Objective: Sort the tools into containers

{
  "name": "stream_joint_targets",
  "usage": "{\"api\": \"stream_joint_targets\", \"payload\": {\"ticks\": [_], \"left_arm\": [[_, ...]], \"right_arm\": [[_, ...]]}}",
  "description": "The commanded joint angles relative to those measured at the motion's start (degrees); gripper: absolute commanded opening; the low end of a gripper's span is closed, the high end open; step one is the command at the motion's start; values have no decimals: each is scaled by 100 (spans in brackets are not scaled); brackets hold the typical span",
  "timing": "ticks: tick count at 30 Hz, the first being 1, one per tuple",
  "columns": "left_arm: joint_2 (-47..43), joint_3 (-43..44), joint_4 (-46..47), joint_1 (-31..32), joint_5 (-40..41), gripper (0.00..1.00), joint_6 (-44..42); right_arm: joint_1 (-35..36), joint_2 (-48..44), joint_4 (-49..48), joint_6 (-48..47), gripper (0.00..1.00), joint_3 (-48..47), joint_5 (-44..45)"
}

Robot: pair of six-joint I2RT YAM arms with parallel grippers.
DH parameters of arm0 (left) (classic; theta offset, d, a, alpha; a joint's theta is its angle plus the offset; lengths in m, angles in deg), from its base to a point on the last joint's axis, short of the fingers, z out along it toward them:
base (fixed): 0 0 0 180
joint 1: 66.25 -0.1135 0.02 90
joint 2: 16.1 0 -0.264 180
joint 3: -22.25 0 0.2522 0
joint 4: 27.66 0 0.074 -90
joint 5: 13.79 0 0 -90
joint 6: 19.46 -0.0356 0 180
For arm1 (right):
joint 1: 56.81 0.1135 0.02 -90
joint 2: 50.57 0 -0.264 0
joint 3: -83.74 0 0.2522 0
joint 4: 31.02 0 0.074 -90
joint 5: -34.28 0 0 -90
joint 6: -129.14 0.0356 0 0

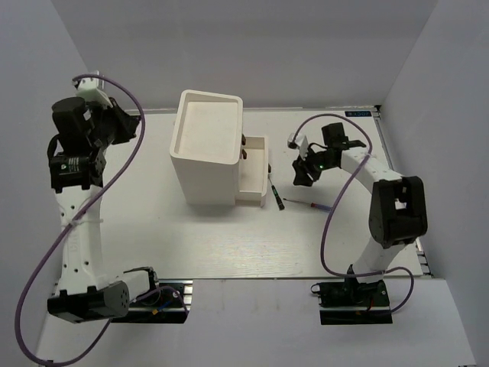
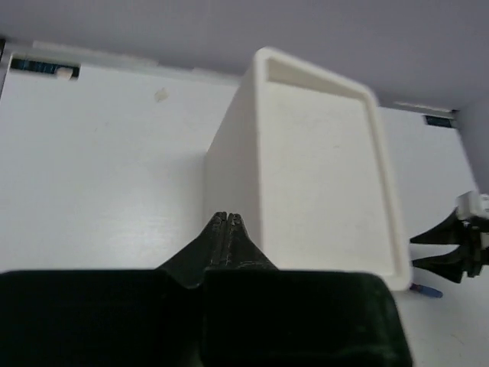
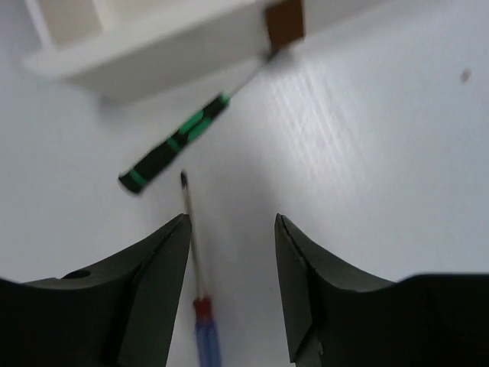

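Observation:
The white cabinet [image 1: 205, 145] stands mid-table with one drawer [image 1: 253, 174] pulled out on its right side. It also shows in the left wrist view [image 2: 321, 168]. A green-and-black screwdriver [image 1: 275, 196] lies by the drawer's front corner. It also shows in the right wrist view [image 3: 174, 153]. A blue-handled screwdriver [image 1: 309, 205] lies just to its right. My right gripper [image 3: 233, 222] is open and empty above the table, and the blue screwdriver [image 3: 205, 340] lies beside its left finger. My left gripper [image 2: 228, 218] is shut and empty, held high to the left of the cabinet. No pliers are in view.
The drawer's brown knob [image 3: 284, 21] shows above the green screwdriver. White walls close in the table on the left, back and right. My right gripper [image 2: 451, 248] also shows at the far right of the left wrist view.

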Motion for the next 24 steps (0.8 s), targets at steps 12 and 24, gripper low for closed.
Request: {"api": "stream_joint_targets", "payload": {"ticks": [12,24], "left_arm": [[-77,606,545,403,-2173,58,-80],[46,349,590,782,-2094,58,-80]], "right_arm": [[-337,-918,1093,-1285,56,1589,2214],[-319,-970,1091,-1382,0,1759,2287]]}}
